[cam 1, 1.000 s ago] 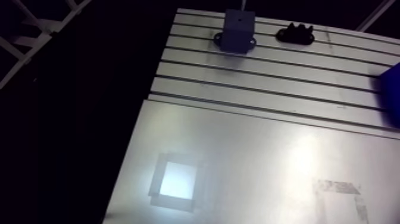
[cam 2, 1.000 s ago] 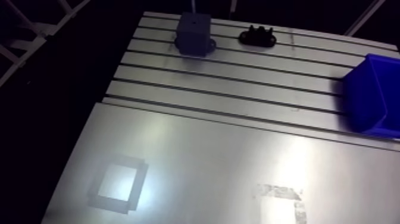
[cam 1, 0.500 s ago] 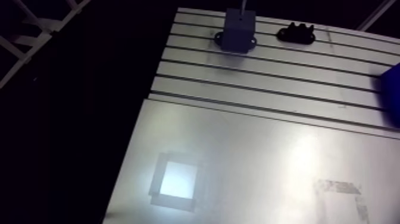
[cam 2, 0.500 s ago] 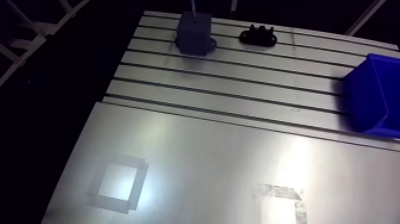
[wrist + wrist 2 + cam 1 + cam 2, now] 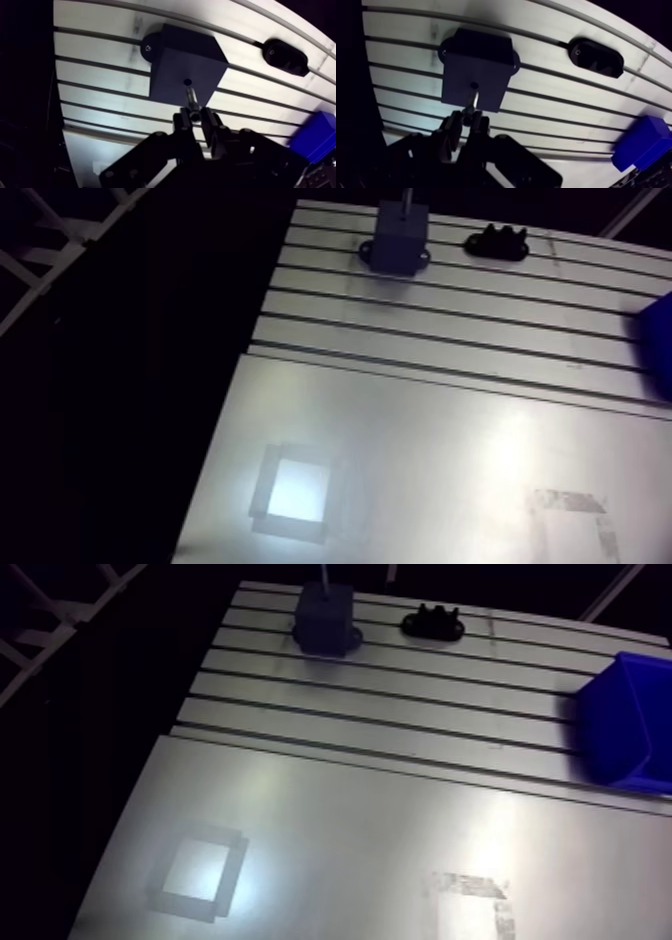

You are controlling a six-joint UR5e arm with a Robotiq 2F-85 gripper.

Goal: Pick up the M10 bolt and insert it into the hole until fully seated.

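Note:
In the wrist view my gripper [image 5: 196, 118] is shut on the M10 bolt [image 5: 192, 101], a short silvery shank sticking out ahead of the fingertips. A dark block [image 5: 175, 60] is bolted to the slotted table, with a small round hole [image 5: 187, 81] in the face towards me. The bolt's tip points at that hole and sits just short of it, almost in line. In the arm view the same block [image 5: 400, 240] stands at the table's far edge, with a thin pale rod [image 5: 322, 576] above its top.
A black oval holder [image 5: 285, 56] is fixed to the table beside the block. A blue bin [image 5: 625, 719] stands at the right edge. A smooth metal plate [image 5: 450, 458] with two taped squares [image 5: 297, 491] covers the near part of the slotted table [image 5: 450, 308].
The arm view has hardly shifted, so the block sits in almost the same place in it. The thin pale rod above the block shows more plainly now than in the earliest frames.

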